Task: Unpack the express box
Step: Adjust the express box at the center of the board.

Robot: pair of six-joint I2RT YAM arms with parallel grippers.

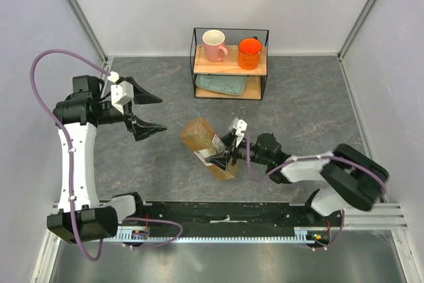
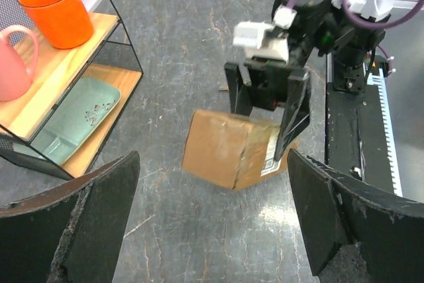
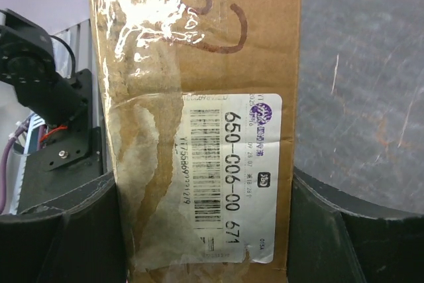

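Observation:
The express box (image 1: 207,142), brown cardboard with clear tape and a white barcode label (image 3: 228,177), is held tilted near the middle of the table. My right gripper (image 1: 229,145) is shut on it, one finger (image 3: 66,230) pressed on each long side of the express box (image 3: 199,64). In the left wrist view the express box (image 2: 222,147) shows below the right gripper (image 2: 268,107). My left gripper (image 1: 156,112) hangs open to the left of the box, well apart from it, its fingers (image 2: 99,203) wide with only table between them.
A black wire shelf (image 1: 230,63) stands at the back with a pink mug (image 1: 214,44), an orange mug (image 1: 250,53) and a teal tray (image 1: 223,85). Grey walls close in both sides. The arms' mounting rail (image 1: 225,220) runs along the near edge.

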